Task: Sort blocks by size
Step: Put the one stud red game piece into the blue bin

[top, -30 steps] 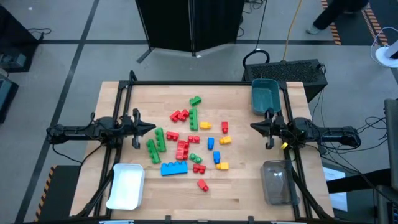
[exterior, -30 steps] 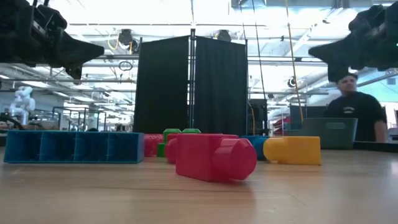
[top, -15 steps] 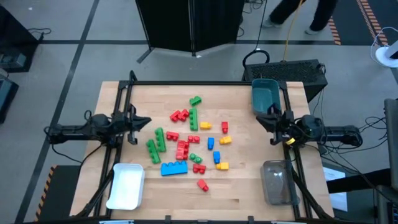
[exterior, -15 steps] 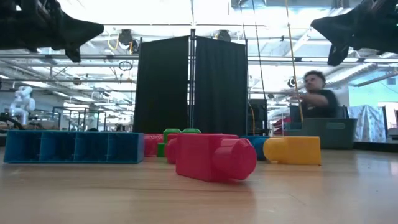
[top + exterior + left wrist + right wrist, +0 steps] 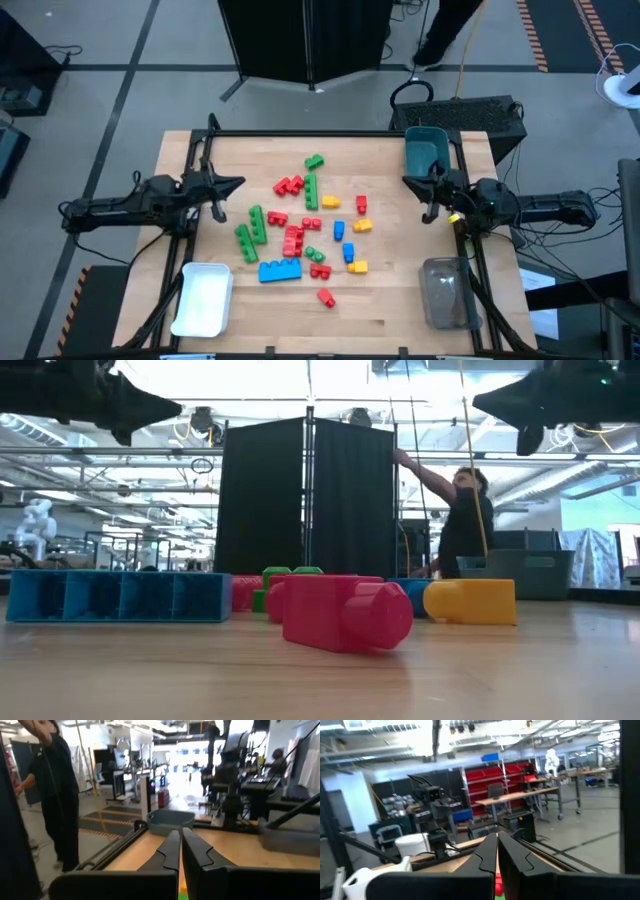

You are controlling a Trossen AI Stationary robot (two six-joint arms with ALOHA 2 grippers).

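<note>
Across the middle of the wooden desk (image 5: 390,310) the small studded plastic blocks (image 5: 305,220) in red, green, blue and yellow lay scattered in one loose cluster, none of them grouped by size that I could judge. The white rectangular tray (image 5: 203,299), the clear plastic bin (image 5: 443,293) and the teal bin (image 5: 426,154) held no blocks as far as I could see. My left hand (image 5: 218,186) hovered at the desk's left edge, fingers pressed together on nothing. My right hand (image 5: 426,188) hovered at the right edge, likewise closed and empty. Sorting had not begun; every block was left to move.
</note>
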